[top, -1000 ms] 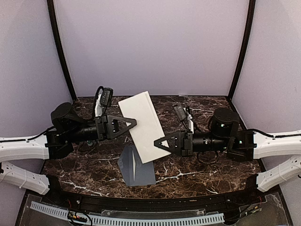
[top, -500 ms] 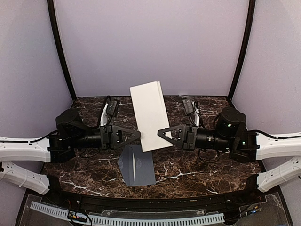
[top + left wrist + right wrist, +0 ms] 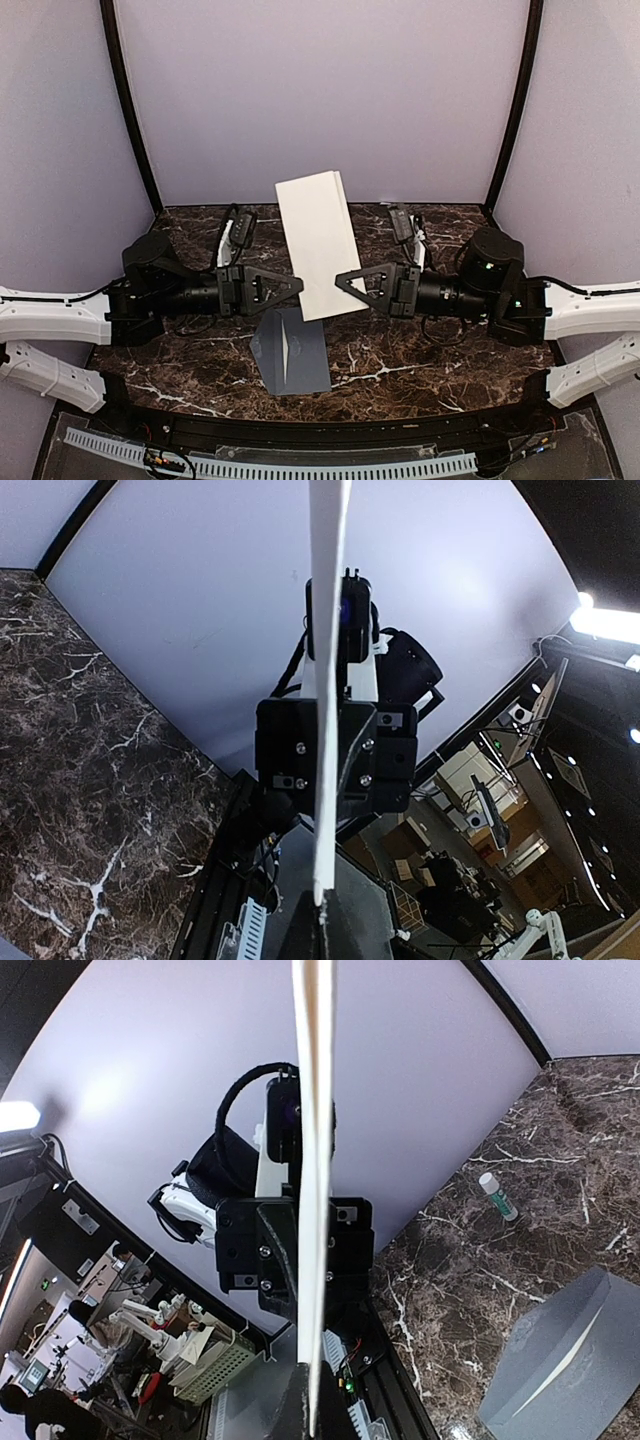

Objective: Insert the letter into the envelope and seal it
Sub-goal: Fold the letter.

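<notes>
letter (image 3: 318, 245) edge-on in wrist cams — face unseen; envelope (image 3: 560, 1360) cut off bottom-right.

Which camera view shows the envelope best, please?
The top external view: the envelope lies flat on the table and shows nearly whole, seen from above. The right wrist view catches only part of the envelope, at a slant in its lower right corner. The left wrist view shows only a sliver of it, in the lower left corner.

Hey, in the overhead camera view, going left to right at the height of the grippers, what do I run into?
left arm → left gripper → the letter → right gripper → right arm. Left out: the envelope, nearer the bases, reaching left past the letter's span.
</notes>
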